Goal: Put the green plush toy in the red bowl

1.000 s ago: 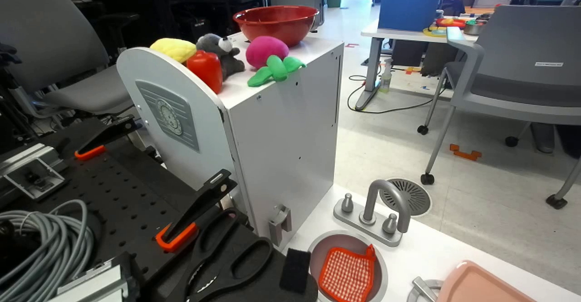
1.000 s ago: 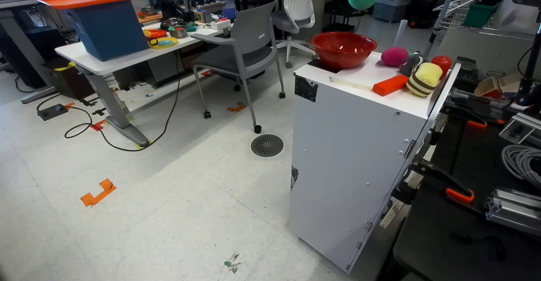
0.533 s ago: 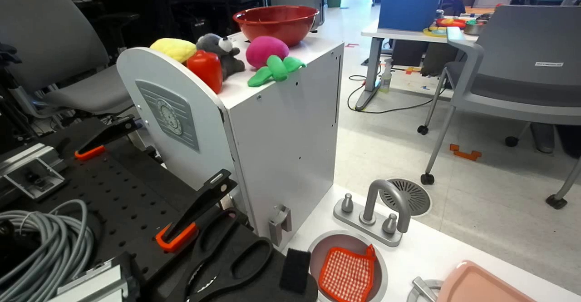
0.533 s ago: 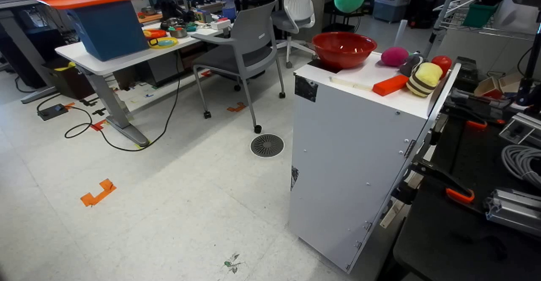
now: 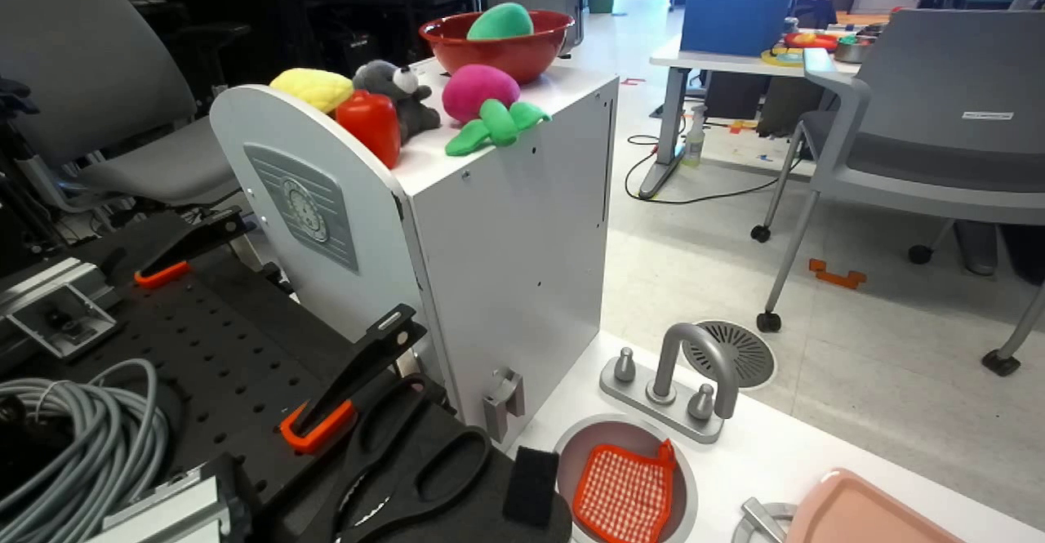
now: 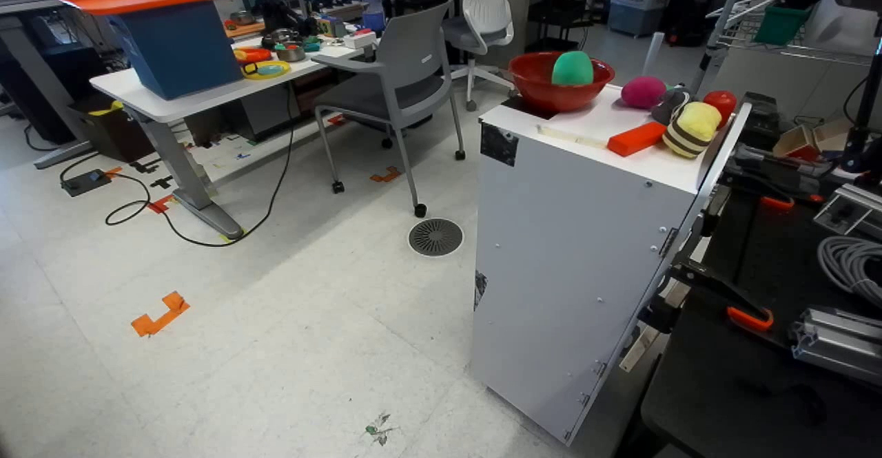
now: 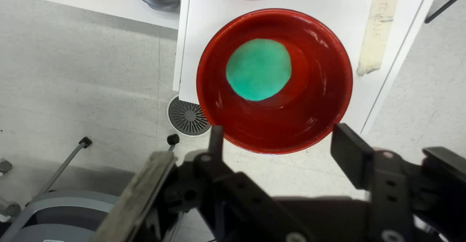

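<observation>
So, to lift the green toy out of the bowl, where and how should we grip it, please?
Probably across the upper sides of the green toy, with the open gripper coming straight down. In both exterior views its rounded top shows above the near rim of the red bowl, whose wall hides the lower part; in the wrist view, bowl shows all round it, suggesting finger room.

in an exterior view, grey cable (image 5: 118, 441) lies coiled lower left, pink plush (image 5: 479, 92) sits upper centre, faucet (image 5: 666, 367) stands lower right!

Grey chair (image 6: 413, 48) on pale floor (image 6: 275, 306)
</observation>
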`<state>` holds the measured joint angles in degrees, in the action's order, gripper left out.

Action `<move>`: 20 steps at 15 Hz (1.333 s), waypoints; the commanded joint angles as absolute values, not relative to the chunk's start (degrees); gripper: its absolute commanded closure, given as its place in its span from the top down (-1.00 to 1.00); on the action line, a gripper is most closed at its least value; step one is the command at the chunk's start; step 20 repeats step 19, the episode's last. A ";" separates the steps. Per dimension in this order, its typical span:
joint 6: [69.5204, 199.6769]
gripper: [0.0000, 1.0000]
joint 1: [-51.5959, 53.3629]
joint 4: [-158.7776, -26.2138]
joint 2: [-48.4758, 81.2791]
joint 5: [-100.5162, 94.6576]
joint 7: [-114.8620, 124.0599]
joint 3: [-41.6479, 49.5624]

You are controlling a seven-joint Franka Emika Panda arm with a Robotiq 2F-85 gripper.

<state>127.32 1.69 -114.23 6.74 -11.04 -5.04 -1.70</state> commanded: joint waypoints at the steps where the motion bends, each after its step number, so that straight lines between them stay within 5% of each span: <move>1: 126.42 1.00 1.73 -113.64 6.47 -10.79 -5.67 -1.65; 20: 126.99 1.00 2.70 -123.55 1.10 -11.00 -3.81 -2.28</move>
